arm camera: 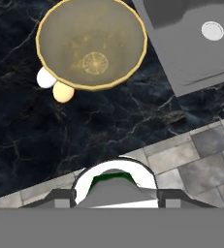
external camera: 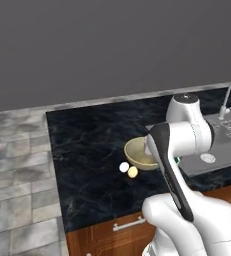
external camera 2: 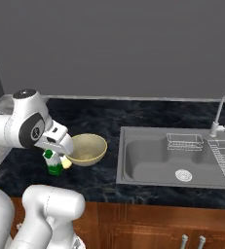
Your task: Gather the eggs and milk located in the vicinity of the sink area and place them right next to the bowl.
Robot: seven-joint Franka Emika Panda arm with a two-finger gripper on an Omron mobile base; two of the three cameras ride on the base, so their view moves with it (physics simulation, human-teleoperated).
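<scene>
End effector (arm camera: 114, 193) clamped on the milk (external camera 2: 53, 164), carton held just beside the bowl (arm camera: 91, 44), no legible label, white egg (arm camera: 45, 78) and yellow egg (arm camera: 63, 91) touching the bowl's rim, on the dark marble tabletop (arm camera: 84, 131), sink (external camera 2: 182, 163) close beside the bowl.

My rig's arm (external camera: 187, 135) is a chain of glossy white, rounded plastic shells. At the top sits a smooth white dome capped by a flat dark disc (external camera: 186, 97). A long black strip (external camera: 173, 175) runs down the side of the forearm link, widening to a rounded end at its upper tip. From the right base camera I see a white cylindrical joint with a dark grey circular face (external camera 2: 32, 130) bearing a small pale mark, and a boxy white wrist block (external camera 2: 55, 137) with dark trim. Below, two bulbous white shells (external camera 2: 53, 206) form the lower body.
</scene>
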